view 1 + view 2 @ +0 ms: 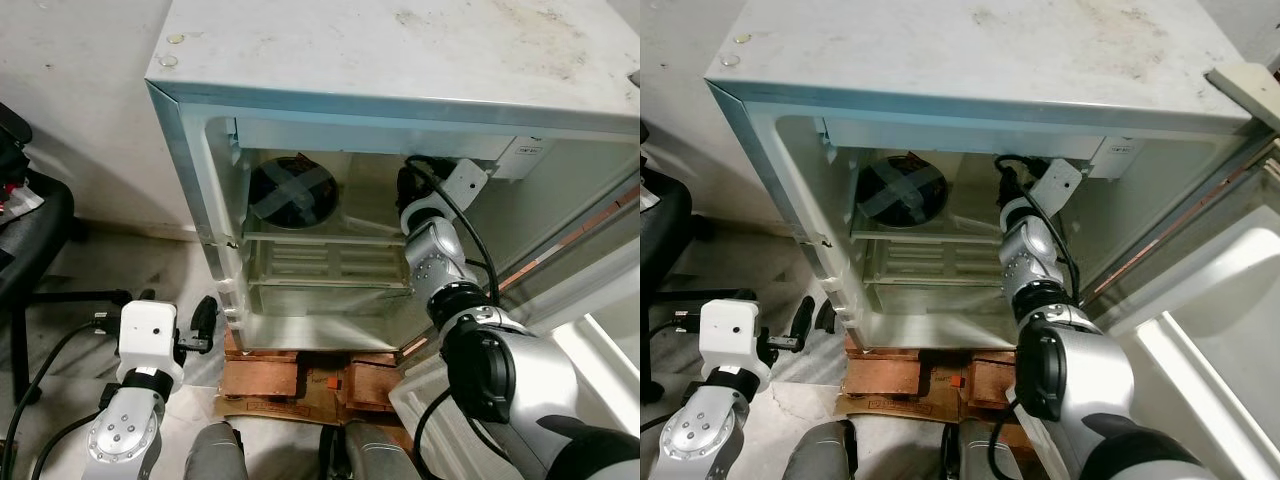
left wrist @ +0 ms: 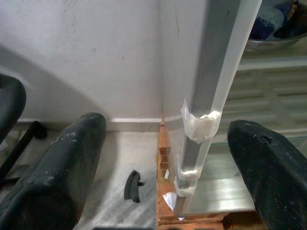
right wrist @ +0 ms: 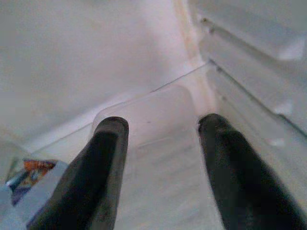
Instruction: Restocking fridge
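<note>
A small white fridge point(image 1: 400, 60) stands open before me, its door point(image 1: 1225, 290) swung out to the right. On its upper glass shelf point(image 1: 320, 238), at the left, sits a dark bowl point(image 1: 292, 192) holding bluish packets. My right arm reaches into the top right of the fridge. In the right wrist view my right gripper point(image 3: 163, 127) is over the shelf point(image 3: 158, 110) with a clear plastic container between its fingers, and a blue-and-orange packet point(image 3: 29, 179) lies off to one side. My left gripper point(image 1: 205, 322) hangs low and open outside the fridge's left front edge point(image 2: 211, 86).
A black office chair point(image 1: 30, 240) stands to the left. The fridge rests on reddish bricks point(image 1: 300, 375). White tape point(image 2: 201, 127) is stuck on the left door frame. A small black piece point(image 2: 133, 186) lies on the floor by the wall.
</note>
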Controlling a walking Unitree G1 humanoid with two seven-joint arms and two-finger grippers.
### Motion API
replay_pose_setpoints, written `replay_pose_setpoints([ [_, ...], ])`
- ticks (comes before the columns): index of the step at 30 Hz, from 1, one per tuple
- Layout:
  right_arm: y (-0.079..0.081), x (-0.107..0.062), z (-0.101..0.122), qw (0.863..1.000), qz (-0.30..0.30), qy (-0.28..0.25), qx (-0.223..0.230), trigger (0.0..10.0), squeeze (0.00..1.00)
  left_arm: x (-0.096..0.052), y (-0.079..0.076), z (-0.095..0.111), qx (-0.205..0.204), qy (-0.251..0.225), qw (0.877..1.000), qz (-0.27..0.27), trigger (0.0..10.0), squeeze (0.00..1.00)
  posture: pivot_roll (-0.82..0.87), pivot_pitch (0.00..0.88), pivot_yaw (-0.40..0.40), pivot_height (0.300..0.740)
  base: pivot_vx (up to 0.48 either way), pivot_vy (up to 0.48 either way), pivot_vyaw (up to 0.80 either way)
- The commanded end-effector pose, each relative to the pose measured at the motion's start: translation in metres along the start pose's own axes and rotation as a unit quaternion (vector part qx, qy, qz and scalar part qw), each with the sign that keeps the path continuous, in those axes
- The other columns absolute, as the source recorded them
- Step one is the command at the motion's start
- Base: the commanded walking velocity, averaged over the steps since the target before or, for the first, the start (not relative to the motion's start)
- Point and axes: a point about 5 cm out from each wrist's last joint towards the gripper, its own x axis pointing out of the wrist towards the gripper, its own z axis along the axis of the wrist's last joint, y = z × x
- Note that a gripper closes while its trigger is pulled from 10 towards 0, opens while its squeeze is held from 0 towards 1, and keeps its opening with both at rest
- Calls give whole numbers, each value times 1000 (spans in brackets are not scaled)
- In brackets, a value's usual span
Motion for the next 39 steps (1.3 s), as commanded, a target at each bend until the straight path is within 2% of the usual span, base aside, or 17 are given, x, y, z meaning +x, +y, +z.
replay_pose_setpoints([
  [1,4,1,8,999,29,-25,-31,10000,1000,-1,-2,-5,2,9,1000,-1,10000,0,198,168,-112,740,0,0,0],
  [4,2,-5,3,996,63,-37,-59,10000,1000,2,-2,-4,1,5,1000,1,10000,0,189,157,-112,740,0,0,0],
  [6,2,-6,2,995,69,-39,-61,10000,1000,3,-2,-3,1,4,1000,1,10000,0,189,157,-112,740,0,0,0],
  [7,0,-13,-2,990,99,-52,-80,10000,1000,5,-2,-2,0,0,1000,3,10000,0,179,152,-114,740,0,0,0],
  [9,-1,-18,-4,988,115,-57,-88,10000,1000,7,-2,-1,-1,-2,1000,4,10000,0,170,148,-112,740,0,0,0],
  [10,-2,-25,-7,985,131,-64,-95,10000,1000,9,-2,0,0,-8,1000,5,10000,0,158,146,-109,740,0,0,0],
  [15,-5,-51,-19,973,190,-50,-119,10000,1000,15,-4,2,-3,-11,1000,1,10000,0,132,143,-99,740,0,0,0],
  [17,-8,-55,-21,973,194,-43,-120,10000,1000,15,-5,2,-3,-12,1000,-1,10000,0,125,143,-94,740,0,0,0],
  [21,-26,-81,-23,972,197,-27,-127,10000,1000,18,-5,2,1,-12,1000,-4,10000,0,104,142,-78,740,0,0,0],
  [27,-36,-103,-25,973,185,-10,-138,10000,1000,20,-8,3,0,-14,1000,-8,10000,0,90,147,-78,740,0,0,0],
  [32,-37,-113,-28,972,187,-2,-143,10000,1000,20,-8,2,-1,-13,1000,-12,10000,0,84,145,-77,740,0,0,0],
  [33,-37,-116,-28,972,187,0,-145,10000,686,20,-8,2,-2,-12,1000,-12,10000,0,83,143,-77,740,0,0,0],
  [34,-37,-118,-28,972,186,1,-146,10000,90,20,-8,1,-3,-11,1000,-13,10000,0,83,143,-77,740,0,0,0],
  [35,-38,-119,-28,972,184,3,-146,10000,0,20,-8,1,-4,-10,1000,-13,10000,0,83,143,-77,740,0,0,0],
  [39,-39,-125,-29,973,178,10,-146,10000,0,20,-7,-1,-2,-7,1000,-15,10000,0,82,115,-75,740,0,0,0],
])
